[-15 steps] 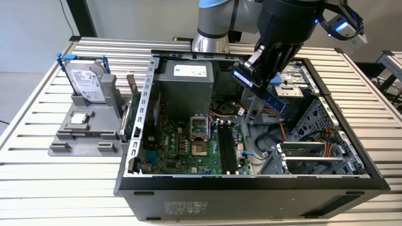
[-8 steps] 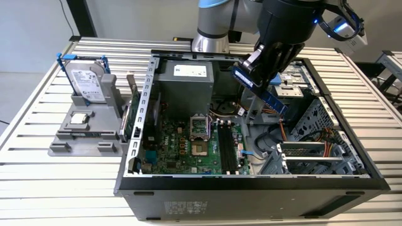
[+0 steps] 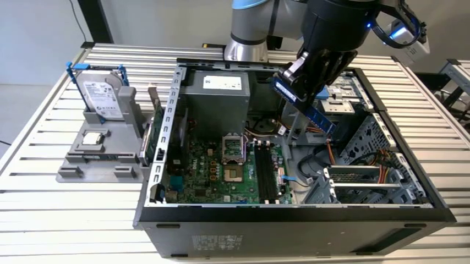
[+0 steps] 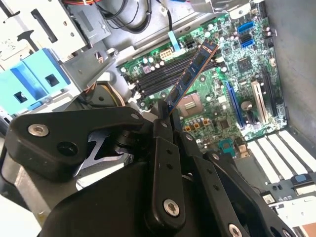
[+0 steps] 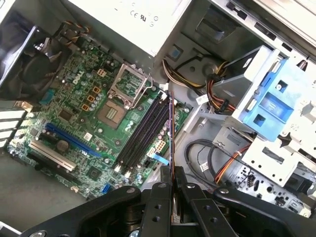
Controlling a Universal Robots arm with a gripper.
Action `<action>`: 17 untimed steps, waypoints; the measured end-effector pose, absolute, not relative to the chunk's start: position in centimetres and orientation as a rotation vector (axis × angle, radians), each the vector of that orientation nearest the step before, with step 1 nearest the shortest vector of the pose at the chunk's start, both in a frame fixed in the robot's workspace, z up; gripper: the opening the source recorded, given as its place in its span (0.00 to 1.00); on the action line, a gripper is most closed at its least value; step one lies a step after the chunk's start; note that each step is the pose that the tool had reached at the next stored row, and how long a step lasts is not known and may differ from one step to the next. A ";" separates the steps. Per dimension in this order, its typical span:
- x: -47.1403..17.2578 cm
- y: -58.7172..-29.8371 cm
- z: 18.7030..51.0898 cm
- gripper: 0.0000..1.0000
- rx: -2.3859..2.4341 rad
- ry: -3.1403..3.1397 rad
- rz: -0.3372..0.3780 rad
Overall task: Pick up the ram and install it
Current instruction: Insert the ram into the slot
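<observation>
Hard drive (image 3: 100, 96) upright in grey stand (image 3: 96, 160); slatted table (image 3: 66, 220).

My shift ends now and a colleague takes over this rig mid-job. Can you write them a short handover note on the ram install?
Gripper: jaws shut on the middle of the ram. The rest of the stick juts out from them, tilted.
Ram: in the air inside the open computer case, above the motherboard. It is still high above and off to one side of the long black memory slots and touches none of them.
Done: the ram is picked up and is over the case.
Left: it is not seated, and the slots look empty.
</observation>
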State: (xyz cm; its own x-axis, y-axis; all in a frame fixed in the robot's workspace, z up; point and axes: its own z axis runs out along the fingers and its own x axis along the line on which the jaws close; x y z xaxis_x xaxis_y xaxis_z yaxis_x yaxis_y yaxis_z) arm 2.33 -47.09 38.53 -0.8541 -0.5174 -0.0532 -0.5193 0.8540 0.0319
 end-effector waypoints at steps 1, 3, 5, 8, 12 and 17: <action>2.3 -47.1 38.5 0.00 -0.832 2.984 0.070; 2.3 -47.1 38.5 0.00 -0.822 2.987 0.070; 2.3 -47.1 38.5 0.00 -0.817 2.988 0.069; 2.3 -47.1 38.5 0.00 -0.811 2.990 0.069; 2.3 -47.1 38.5 0.00 -0.800 2.992 0.069; 2.3 -47.1 38.5 0.00 -0.775 2.999 0.068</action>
